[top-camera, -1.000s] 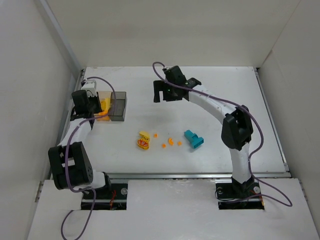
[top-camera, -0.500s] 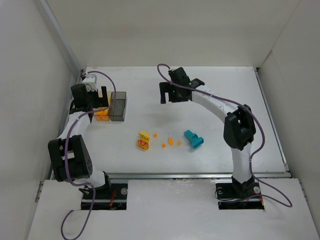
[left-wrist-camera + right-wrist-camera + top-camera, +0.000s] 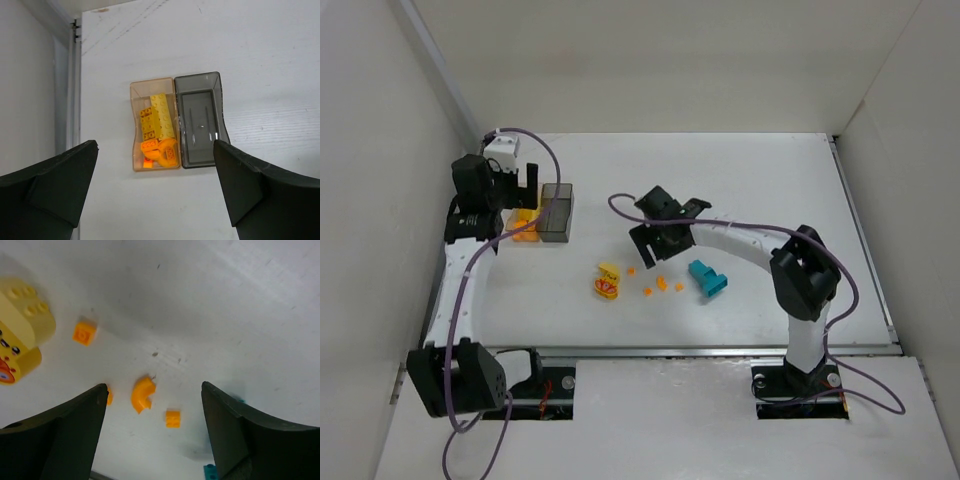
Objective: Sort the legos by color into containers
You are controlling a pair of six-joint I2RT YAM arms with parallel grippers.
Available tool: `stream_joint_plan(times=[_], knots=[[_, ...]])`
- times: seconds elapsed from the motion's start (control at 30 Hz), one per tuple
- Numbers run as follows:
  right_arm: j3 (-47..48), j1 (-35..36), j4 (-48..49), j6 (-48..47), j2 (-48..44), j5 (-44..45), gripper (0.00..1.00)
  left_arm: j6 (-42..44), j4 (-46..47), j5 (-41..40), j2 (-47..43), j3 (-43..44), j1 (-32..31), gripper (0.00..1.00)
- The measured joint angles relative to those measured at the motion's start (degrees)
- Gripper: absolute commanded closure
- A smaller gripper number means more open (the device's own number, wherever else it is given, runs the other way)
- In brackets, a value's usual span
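Note:
Two adjoining containers sit at the left: an amber one (image 3: 133, 125) holding yellow and orange legos (image 3: 157, 135), and a smoky grey one (image 3: 200, 145) with nothing in it. My left gripper (image 3: 155, 146) hangs open above them, holding nothing. My right gripper (image 3: 154, 387) is open low over the loose orange bits, its fingers either side of a curved orange piece (image 3: 141, 394) and a small orange square (image 3: 172, 418). A yellow piece with red marks (image 3: 607, 281) lies left of them and a teal block (image 3: 708, 279) to the right.
More orange bits (image 3: 647, 292) lie scattered between the yellow piece and the teal block. White walls enclose the table on the left, back and right. A metal rail (image 3: 75, 100) runs along the left table edge near the containers (image 3: 557, 215).
My left gripper opened and rose back from the amber container. My right arm swung from the back middle down toward me to the orange bits, its jaws narrowing a little.

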Motion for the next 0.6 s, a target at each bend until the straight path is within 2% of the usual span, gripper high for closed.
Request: stream_joint_plan(times=[0.03,0.17,0.33,0.6], knots=[[-1.6,1.0,-0.2,0.2,-0.2,0.0,0.25,0.2,-0.8,-0.4,-1.6,0.0,0.0,0.00],[-7.4,4.3,-0.5,1.8,-1.1,0.0,0.33,-2.2,-3.0,-4.0,-7.1,-0.5,0.0,0.00],[-11.5,5.0,-0.2,4.3,-3.0,-0.3,0.43,-6.6,-6.4,-7.1,-9.4,-0.9,0.0,0.00],[-12.1,5.0,2.8,5.9,-3.7,-0.9,0.44,-7.7,-8.6,-8.0,-15.3,-4.5,0.0,0.00]])
